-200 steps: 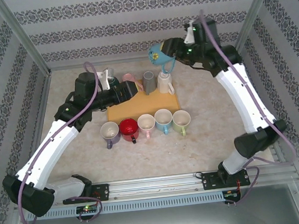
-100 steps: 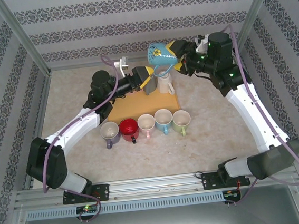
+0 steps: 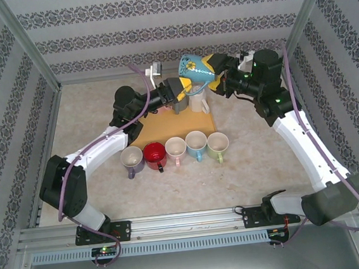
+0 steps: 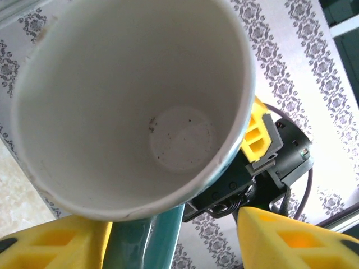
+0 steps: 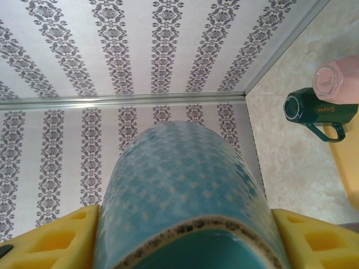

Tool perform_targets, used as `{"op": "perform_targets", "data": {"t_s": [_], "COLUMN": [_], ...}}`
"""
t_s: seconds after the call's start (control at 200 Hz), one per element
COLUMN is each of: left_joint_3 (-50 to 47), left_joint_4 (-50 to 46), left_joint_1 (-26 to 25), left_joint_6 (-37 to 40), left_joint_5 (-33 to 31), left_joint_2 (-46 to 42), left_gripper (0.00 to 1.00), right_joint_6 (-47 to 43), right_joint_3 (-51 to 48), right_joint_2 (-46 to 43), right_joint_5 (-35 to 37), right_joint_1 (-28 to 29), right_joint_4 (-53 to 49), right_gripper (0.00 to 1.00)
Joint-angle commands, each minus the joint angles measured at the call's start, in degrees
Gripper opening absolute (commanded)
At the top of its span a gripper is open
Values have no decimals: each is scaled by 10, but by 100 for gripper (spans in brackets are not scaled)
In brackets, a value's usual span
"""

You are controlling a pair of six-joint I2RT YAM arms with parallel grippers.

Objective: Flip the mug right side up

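The teal ceramic mug with a flower motif (image 3: 190, 65) is held in the air above the far end of the beige desk (image 3: 90, 130), over the orange mat (image 3: 166, 130). It is tipped onto its side. The right gripper (image 3: 204, 68) is clamped on it, with its yellow fingers (image 5: 50, 238) pressed against both sides of the dotted teal wall in the right wrist view.

The left gripper (image 3: 183, 86) sits just below and to the left of the mug, jaws spread. In the left wrist view the mug's white inside faces the camera, and the teal handle (image 4: 148, 246) hangs between the two separated yellow fingers.

Near the mat's front edge, five upright mugs stand in a row: lavender (image 3: 131, 159), red (image 3: 155, 154), pink (image 3: 175, 148), blue (image 3: 197, 142) and green (image 3: 218, 144).
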Motion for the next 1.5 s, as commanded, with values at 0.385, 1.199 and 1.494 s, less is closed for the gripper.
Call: {"op": "perform_targets", "data": {"t_s": [0.385,1.199,1.494], "left_joint_3": [39,315,447], "left_joint_4": [-12,-751,-896], "left_joint_1": [-9,-175,-292], "left_joint_6": [31,528,624], "left_joint_5": [22,-192,-397], "left_joint_2": [-10,23,156], "left_gripper": [4,0,0], "right_joint_6": [-13,-427,-456], "right_joint_3": [-18,169,270], "right_joint_2": [-37,-131,-144], "right_joint_5": [9,322,449], "right_joint_1": [-5,-95,-96], "right_joint_4": [39,-459,-504], "right_gripper": [32,75,71]}}
